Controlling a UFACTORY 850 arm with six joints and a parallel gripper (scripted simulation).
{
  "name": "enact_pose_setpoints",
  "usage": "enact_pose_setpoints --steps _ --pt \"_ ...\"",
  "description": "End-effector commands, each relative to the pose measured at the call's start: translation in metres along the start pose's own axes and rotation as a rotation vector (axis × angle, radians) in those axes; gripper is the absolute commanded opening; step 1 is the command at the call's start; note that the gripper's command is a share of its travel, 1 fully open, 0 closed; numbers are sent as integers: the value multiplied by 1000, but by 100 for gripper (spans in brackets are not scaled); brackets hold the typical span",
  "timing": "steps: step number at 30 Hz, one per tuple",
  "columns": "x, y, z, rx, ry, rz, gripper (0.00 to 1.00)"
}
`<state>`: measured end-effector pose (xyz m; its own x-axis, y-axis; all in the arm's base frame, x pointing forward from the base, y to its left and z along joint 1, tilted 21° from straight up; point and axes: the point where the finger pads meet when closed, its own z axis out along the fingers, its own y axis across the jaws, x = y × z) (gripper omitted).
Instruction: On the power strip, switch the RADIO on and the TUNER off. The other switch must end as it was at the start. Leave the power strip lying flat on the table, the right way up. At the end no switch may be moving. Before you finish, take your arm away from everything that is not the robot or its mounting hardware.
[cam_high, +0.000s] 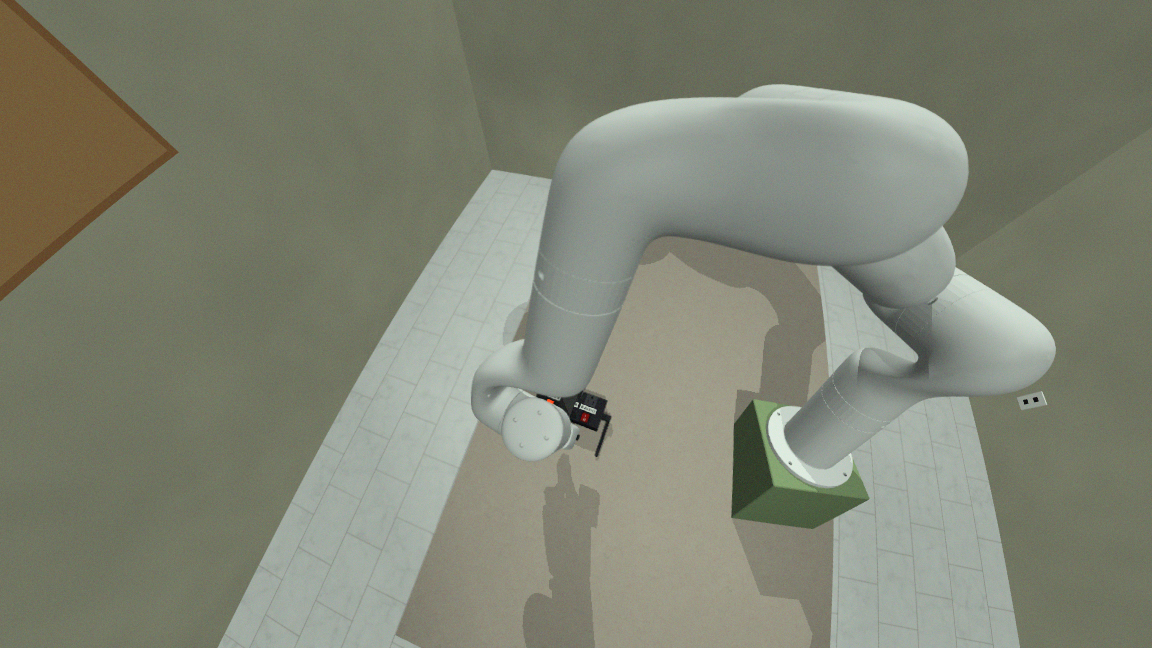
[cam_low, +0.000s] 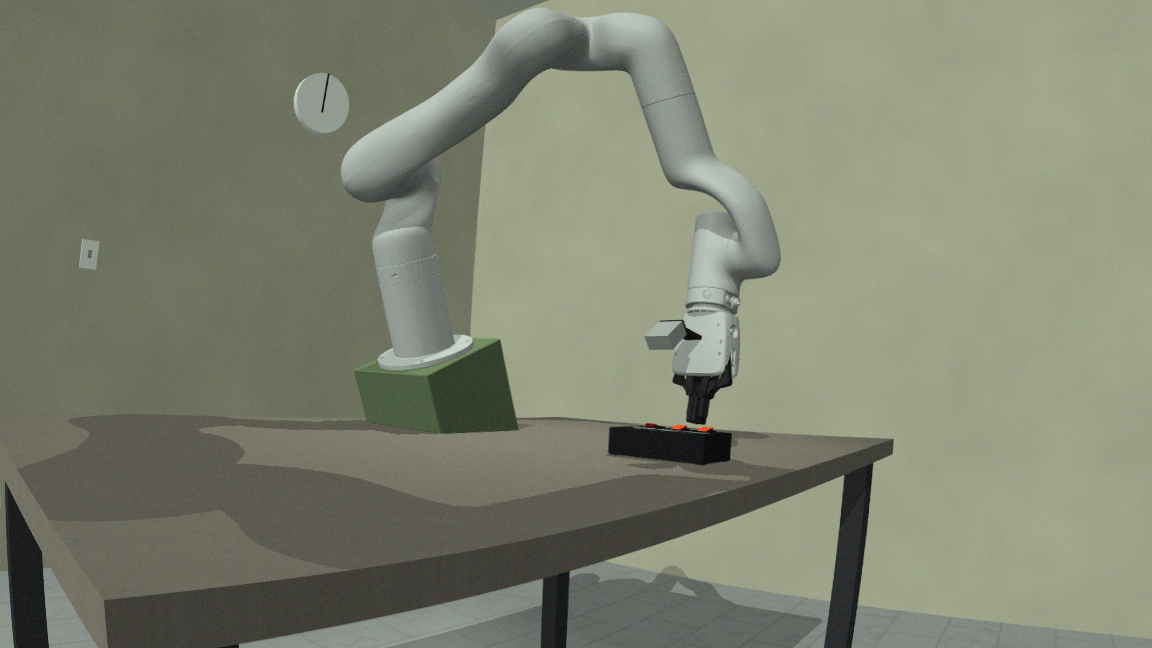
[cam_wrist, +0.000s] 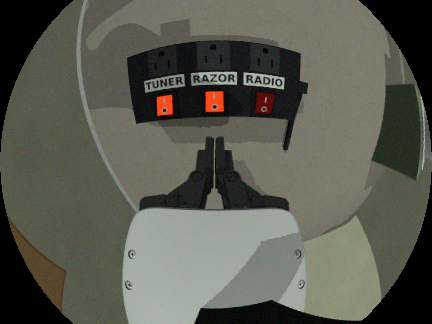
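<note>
A black power strip (cam_wrist: 215, 85) lies flat on the table, right way up, also in the exterior view (cam_low: 669, 443) and partly hidden under the wrist in the top view (cam_high: 588, 411). Its switches are labelled TUNER (cam_wrist: 164, 105), RAZOR (cam_wrist: 214, 102) and RADIO (cam_wrist: 264, 104). TUNER and RAZOR glow bright orange; RADIO is dark red. My gripper (cam_wrist: 214, 148) is shut and empty, pointing down, its tips just in front of the RAZOR switch. In the exterior view the fingertips (cam_low: 697, 415) hang just above the strip's top.
The arm's green base block (cam_low: 435, 386) stands on the table behind and left of the strip. The strip lies near the table's far right end, close to the edge (cam_low: 878, 443). A short black cord stub (cam_wrist: 288, 134) sticks out at its RADIO end.
</note>
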<state>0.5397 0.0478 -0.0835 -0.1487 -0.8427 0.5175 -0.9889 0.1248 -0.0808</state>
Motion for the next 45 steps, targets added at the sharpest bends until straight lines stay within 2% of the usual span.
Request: enact_pose_setpoints --steps 1,12,14,16,18,21,45 --pt "0 -1 -1 2 -1 1 0" --pt "0 -1 -2 2 -1 1 0" --pt "2 -2 -13 2 0 1 0" --pt "6 -2 -37 3 0 1 0" --pt "6 -2 -37 3 0 1 0" --pt "10 -1 -59 2 -1 1 0" --pt "10 -1 -60 2 -1 1 0"
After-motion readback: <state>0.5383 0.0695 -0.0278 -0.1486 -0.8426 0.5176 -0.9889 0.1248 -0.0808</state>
